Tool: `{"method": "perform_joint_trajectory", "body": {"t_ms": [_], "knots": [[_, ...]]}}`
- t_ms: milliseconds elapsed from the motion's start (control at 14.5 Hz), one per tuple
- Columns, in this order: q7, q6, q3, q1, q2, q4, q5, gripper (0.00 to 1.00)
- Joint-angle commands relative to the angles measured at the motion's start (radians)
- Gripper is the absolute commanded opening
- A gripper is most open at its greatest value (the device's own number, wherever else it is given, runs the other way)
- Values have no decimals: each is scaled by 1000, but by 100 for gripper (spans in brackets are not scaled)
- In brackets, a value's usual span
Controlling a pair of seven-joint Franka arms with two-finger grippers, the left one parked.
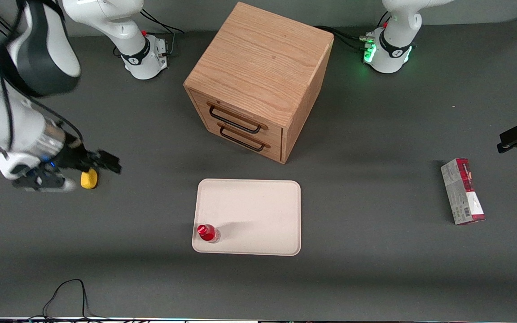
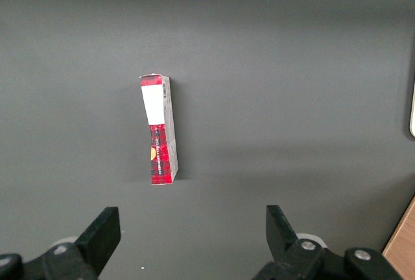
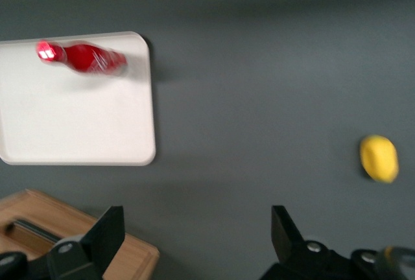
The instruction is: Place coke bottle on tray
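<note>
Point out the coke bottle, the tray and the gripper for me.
coke bottle (image 1: 207, 233): front view, red body below the cap.
tray (image 1: 258, 211): front view, bare middle of its floor.
gripper (image 3: 194, 231): right wrist view, gap midway between its open fingertips, above bare table.

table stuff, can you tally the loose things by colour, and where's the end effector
red: 2, coke bottle standing on the tray, red carton
cream: 1, tray
yellow: 1, yellow lump
wood: 1, drawer box
total: 5
The end effector is open, empty, beside the yellow lump.
</note>
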Motion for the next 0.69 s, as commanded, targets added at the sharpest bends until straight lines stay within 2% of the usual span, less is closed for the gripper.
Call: {"method": "perform_joint_trajectory", "body": {"t_ms": [0,138,276,621], "knots": [[-45,11,-48,13,-281,-276,-81,100],[-49,-92,-66,13,-329,-269,-128,100],[-52,-138,-88,13,-338,-248,-130,100],[-37,-144,-88,12,-318,-195,-130,100]]}}
